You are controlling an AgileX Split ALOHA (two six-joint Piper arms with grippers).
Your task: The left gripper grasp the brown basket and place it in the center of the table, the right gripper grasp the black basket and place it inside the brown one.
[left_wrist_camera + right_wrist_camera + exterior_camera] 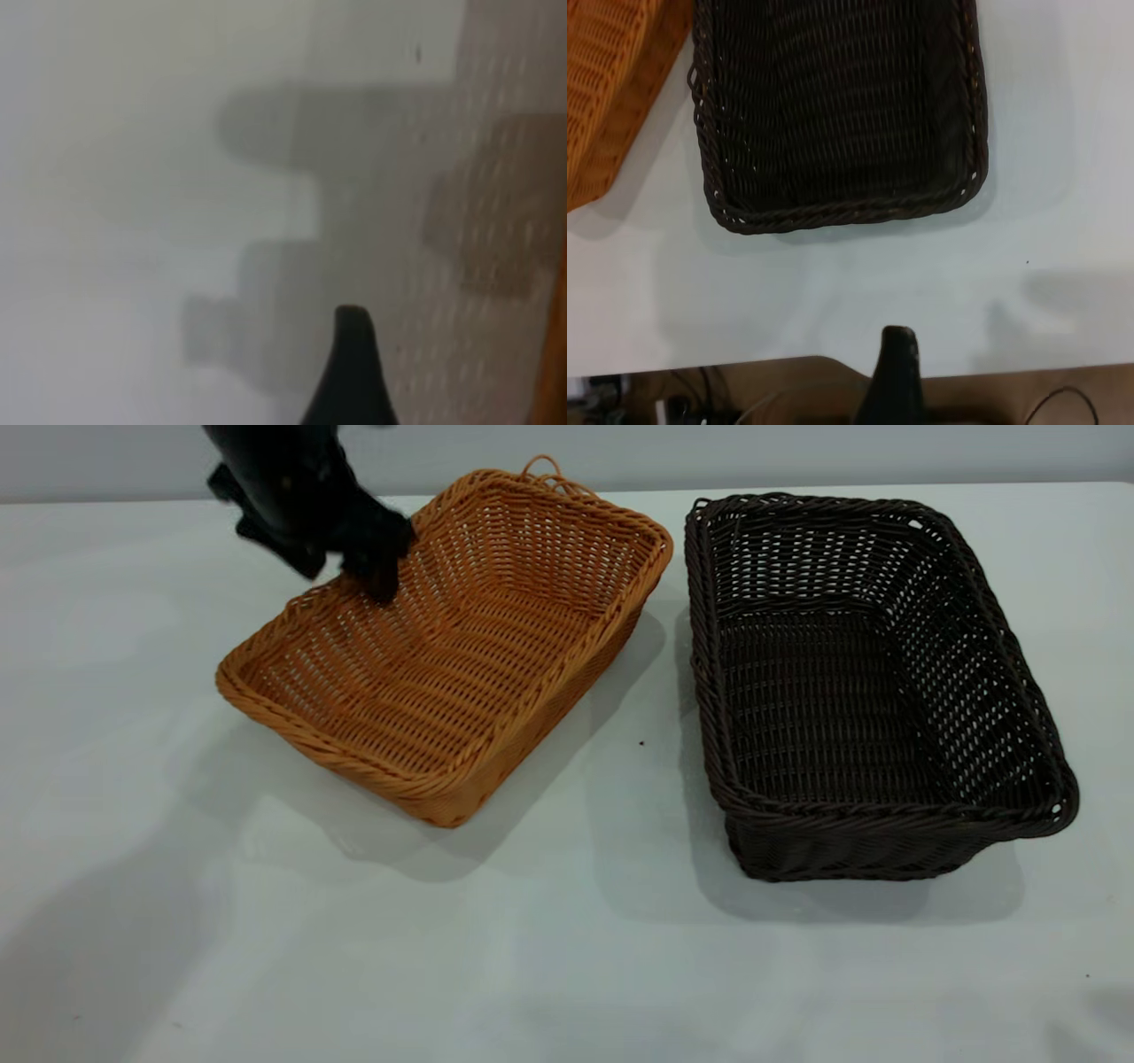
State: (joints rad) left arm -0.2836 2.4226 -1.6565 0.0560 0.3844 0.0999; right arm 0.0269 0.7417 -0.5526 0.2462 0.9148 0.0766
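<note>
Item 1, the left gripper [376, 571]: black, reaching down over the far long rim of the brown basket, fingertips at the braided edge. It appears to straddle that wall, one finger inside and one outside, most likely pinching it, though the grip itself is hidden by the gripper's own bulk, so closure cannot be confirmed. Its wrist view shows one dark fingertip [352, 341] against blurred pale surface with wicker close alongside.

Item 2, the brown basket [461, 664]: directly under and in front of that gripper, turned at an angle to the table edges. The shadow under its near corner suggests it may be tipped or slightly raised, consistent with being carried by one wall; judged mid-placement.

Item 3, the black basket [868, 691]: well to the gripper's far side, just beside the brown one with a narrow gap, sitting flat and untouched, awaiting nesting.

Item 4, the right gripper [897, 363]: held back high over the table's edge, looking down on the black basket [833, 106]; only one fingertip shows, spread unknown.

Item 5, the table [567, 957]: pale, carrying both baskets.
</note>
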